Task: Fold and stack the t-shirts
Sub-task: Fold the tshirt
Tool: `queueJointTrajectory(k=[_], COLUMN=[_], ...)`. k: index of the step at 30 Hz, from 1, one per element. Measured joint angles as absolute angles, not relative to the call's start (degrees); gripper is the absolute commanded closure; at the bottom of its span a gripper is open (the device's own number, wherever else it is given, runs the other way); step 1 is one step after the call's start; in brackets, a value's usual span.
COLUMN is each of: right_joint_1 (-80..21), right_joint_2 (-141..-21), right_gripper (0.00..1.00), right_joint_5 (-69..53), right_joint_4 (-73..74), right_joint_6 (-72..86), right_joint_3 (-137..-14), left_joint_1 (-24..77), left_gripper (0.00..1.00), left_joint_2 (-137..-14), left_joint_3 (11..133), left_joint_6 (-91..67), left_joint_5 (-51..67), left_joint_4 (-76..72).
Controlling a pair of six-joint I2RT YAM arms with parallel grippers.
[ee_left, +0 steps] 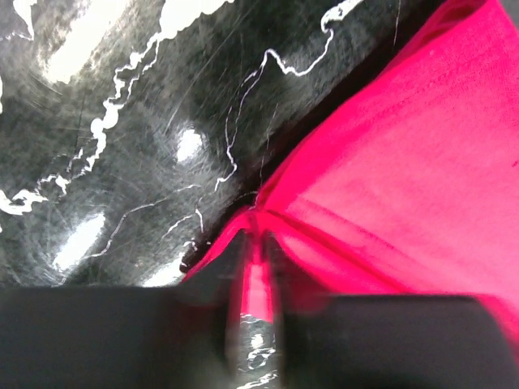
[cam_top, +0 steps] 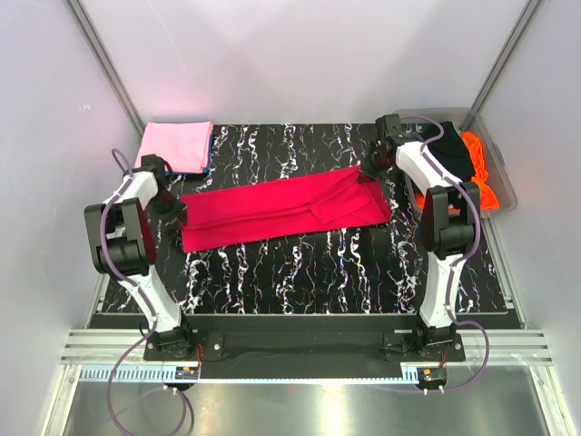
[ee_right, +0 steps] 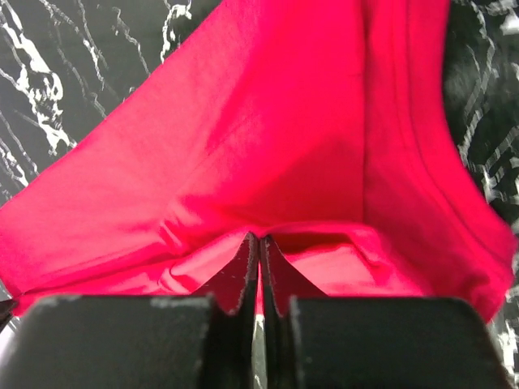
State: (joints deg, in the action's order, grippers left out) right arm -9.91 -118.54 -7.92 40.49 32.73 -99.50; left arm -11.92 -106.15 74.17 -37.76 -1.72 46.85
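The crimson-red t-shirt point(cam_top: 281, 211) lies as a long band across the black marbled table point(cam_top: 345, 263). My left gripper point(cam_top: 174, 214) is shut on its left end; the left wrist view shows red cloth point(ee_left: 389, 186) pinched between the fingers point(ee_left: 258, 243). My right gripper point(cam_top: 370, 170) is shut on its far right edge; the right wrist view shows the cloth point(ee_right: 276, 138) bunched at the closed fingertips point(ee_right: 260, 241). A folded light pink t-shirt point(cam_top: 172, 145) lies on a blue one point(cam_top: 205, 166) at the back left. Black point(cam_top: 450, 150) and bright orange point(cam_top: 479, 173) t-shirts sit at the back right.
A clear plastic bin point(cam_top: 500, 179) at the back right holds the black and orange shirts. White walls and metal posts enclose the table. Both arm bases stand at the near edge on a metal rail point(cam_top: 300, 350).
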Motion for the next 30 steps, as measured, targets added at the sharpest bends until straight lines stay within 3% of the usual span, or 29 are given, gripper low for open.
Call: queueJointTrajectory(k=[1,2,3,6,9,15,18,20,23,25,30], right_joint_1=[-9.80,-9.65,-9.45,-8.36,-7.27,-8.03,-12.62,-18.13,-26.02,-30.57,-34.37], right_joint_2=[-119.57,-120.84,-122.26,-126.67,-128.55,-122.74,-118.32,-116.42,-116.22,-116.57,-119.74], right_gripper=[0.89,0.84,0.77,0.69,0.61,0.54,0.56,0.65,0.70,0.80,0.90], right_joint_5=[-8.29,-8.64,-8.91,-9.21,-7.90,-4.95,-4.56,-4.69,-5.54,-5.72,-6.13], right_joint_4=[40.82,40.93,40.99,42.63,45.23,48.12,47.77,46.98,45.04,44.75,43.20], right_joint_6=[32.60,32.32,32.03,30.85,29.06,25.82,25.23,25.43,26.41,26.89,29.06], right_joint_3=[-100.29,-101.38,-102.67,-107.74,-111.18,-108.86,-106.08,-104.75,-103.63,-102.91,-102.89], left_joint_1=[-11.92,-11.94,-11.94,-11.92,-11.68,-9.19,-6.46,-4.60,-2.72,-2.46,-2.50], left_gripper=[0.65,0.51,0.46,0.34,0.28,0.34,0.39,0.44,0.50,0.51,0.54], left_joint_2=[-106.56,-106.96,-107.11,-106.74,-103.85,-88.31,-84.07,-84.51,-88.88,-92.31,-98.67], left_joint_3=[74.61,75.11,75.55,76.62,76.49,72.40,70.17,69.25,68.88,68.88,68.88], left_joint_6=[-37.60,-37.26,-36.69,-35.53,-34.26,-32.36,-31.73,-31.35,-30.37,-29.69,-28.36], left_joint_5=[-1.74,-1.78,-1.98,-2.96,-4.82,-6.83,-5.65,-4.16,-1.54,-0.19,1.48], left_joint_4=[47.03,47.18,47.29,48.40,49.41,49.65,48.40,47.27,46.04,45.30,44.84])
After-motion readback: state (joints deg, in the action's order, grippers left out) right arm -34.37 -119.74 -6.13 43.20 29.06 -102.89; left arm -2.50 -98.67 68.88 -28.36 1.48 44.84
